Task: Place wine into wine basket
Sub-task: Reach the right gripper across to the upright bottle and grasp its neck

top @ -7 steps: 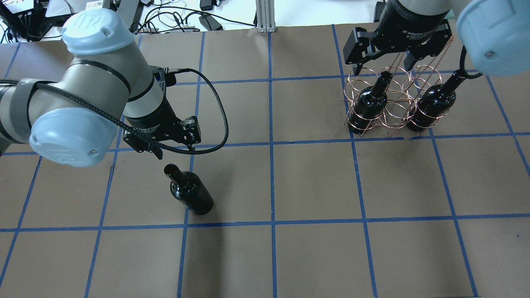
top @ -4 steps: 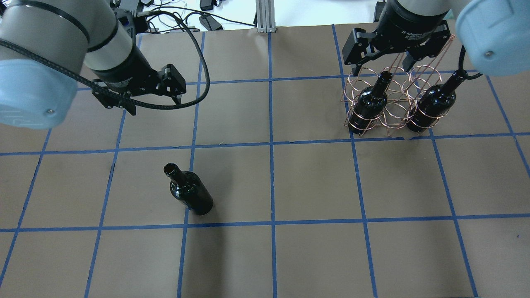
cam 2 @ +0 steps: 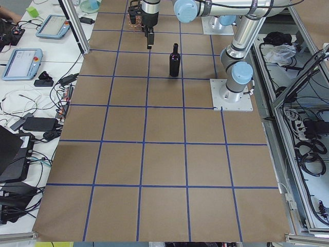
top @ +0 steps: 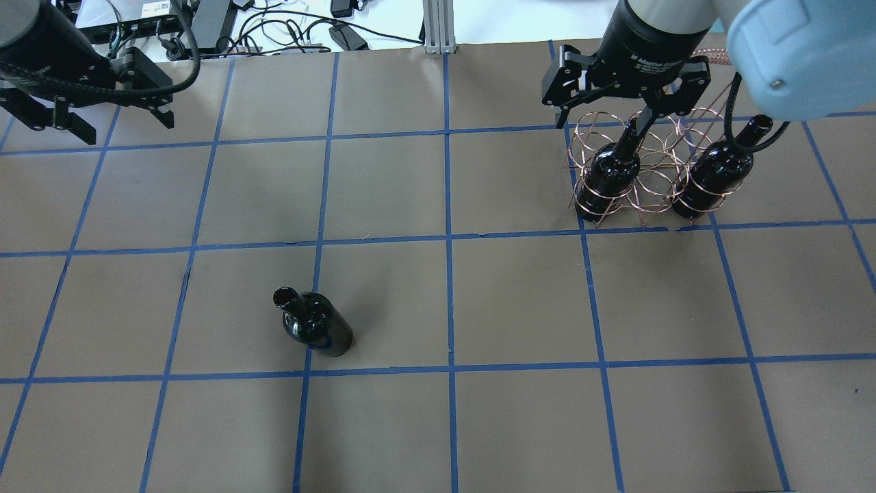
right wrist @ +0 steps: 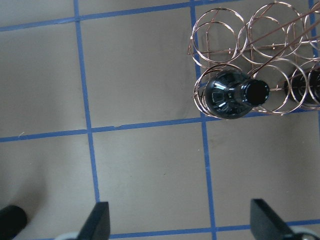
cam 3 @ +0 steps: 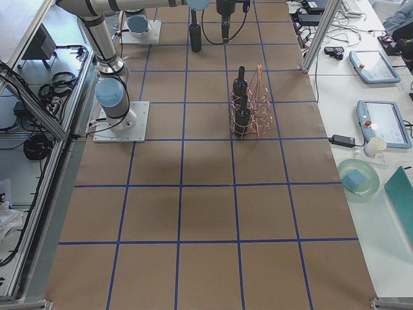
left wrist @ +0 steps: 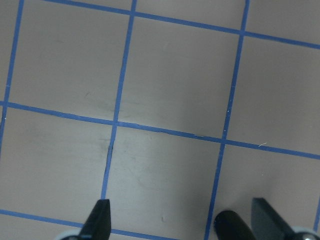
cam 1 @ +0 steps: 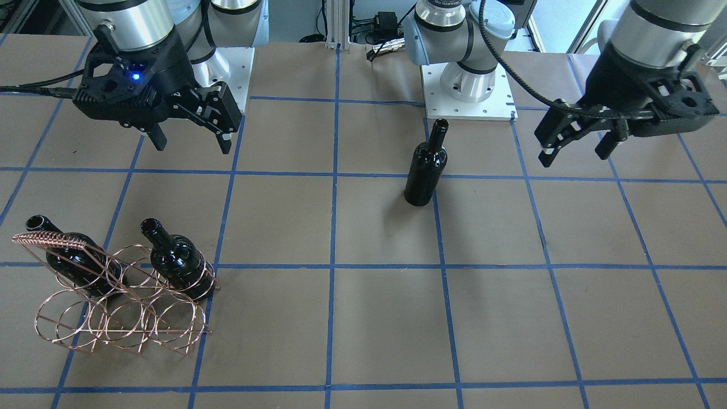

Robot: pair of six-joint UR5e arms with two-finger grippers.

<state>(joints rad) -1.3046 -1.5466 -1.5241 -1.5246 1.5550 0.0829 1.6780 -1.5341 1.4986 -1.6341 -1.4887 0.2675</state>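
A loose near-black wine bottle (top: 316,325) stands upright on the brown table, left of centre; it also shows in the front-facing view (cam 1: 425,170). The copper wire wine basket (top: 643,181) stands at the back right and holds two bottles, one (top: 611,171) on its left and one (top: 715,171) on its right. My left gripper (top: 126,127) is open and empty, high at the back left, far from the loose bottle. My right gripper (top: 602,122) is open and empty, above the basket's back left. In the right wrist view a basketed bottle (right wrist: 232,95) shows from above.
Blue tape lines grid the table. Cables and boxes (top: 274,27) and an aluminium post (top: 438,27) lie beyond the far edge. The arm bases (cam 1: 466,85) stand on the robot's side. Tablets (cam 2: 23,56) lie on a side bench.
My left gripper has risen and pulled away from the loose bottle to the back left, open throughout. My right gripper has shifted a little left over the basket. The loose bottle's top looks slightly shifted.
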